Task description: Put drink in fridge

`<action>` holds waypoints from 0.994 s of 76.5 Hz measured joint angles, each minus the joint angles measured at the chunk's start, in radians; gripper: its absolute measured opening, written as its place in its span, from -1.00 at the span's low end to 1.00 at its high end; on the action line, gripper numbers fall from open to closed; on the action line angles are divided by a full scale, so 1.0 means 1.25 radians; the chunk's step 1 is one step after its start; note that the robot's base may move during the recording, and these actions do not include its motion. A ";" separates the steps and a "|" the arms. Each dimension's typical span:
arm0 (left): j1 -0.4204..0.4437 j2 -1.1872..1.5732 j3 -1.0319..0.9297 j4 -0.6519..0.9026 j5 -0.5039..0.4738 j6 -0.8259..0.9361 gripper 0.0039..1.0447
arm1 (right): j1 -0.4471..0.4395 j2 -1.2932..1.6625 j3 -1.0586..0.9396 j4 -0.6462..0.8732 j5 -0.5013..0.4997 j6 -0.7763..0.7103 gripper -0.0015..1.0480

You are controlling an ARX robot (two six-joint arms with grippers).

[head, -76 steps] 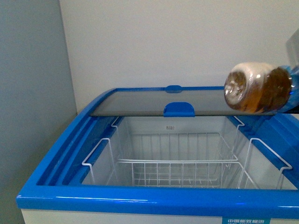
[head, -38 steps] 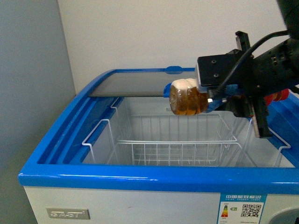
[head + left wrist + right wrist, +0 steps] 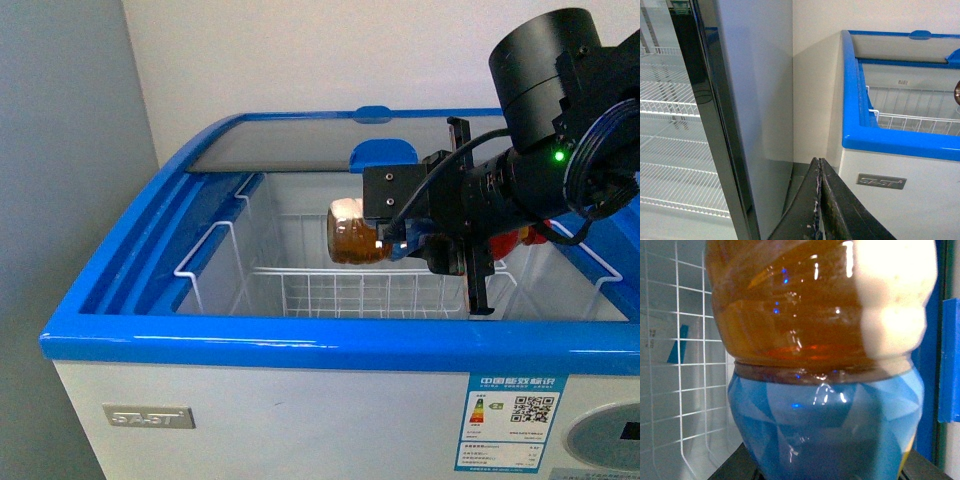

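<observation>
While my right arm stretches sideways across the open fridge, the right pincer grasps the drink lying level above the basket; my left pincer hangs clenched, empty, outside the fridge.

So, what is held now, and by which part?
The right gripper holds the clear plastic bottle of amber drink around its blue-labelled part; the left gripper is shut on nothing.

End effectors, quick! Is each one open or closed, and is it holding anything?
Left end effector: closed, holding nothing.
Right end effector: closed on the drink bottle.
</observation>
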 joint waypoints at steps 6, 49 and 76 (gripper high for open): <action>0.000 0.000 0.000 0.000 0.000 0.000 -0.96 | 0.000 0.018 0.007 0.015 0.003 0.003 -0.29; 0.000 0.000 0.000 0.000 0.000 0.000 -0.96 | -0.001 0.162 0.059 0.110 0.035 -0.005 -0.29; 0.000 0.000 0.000 0.000 0.000 0.000 -0.08 | -0.002 0.240 0.073 0.114 0.052 0.034 -0.29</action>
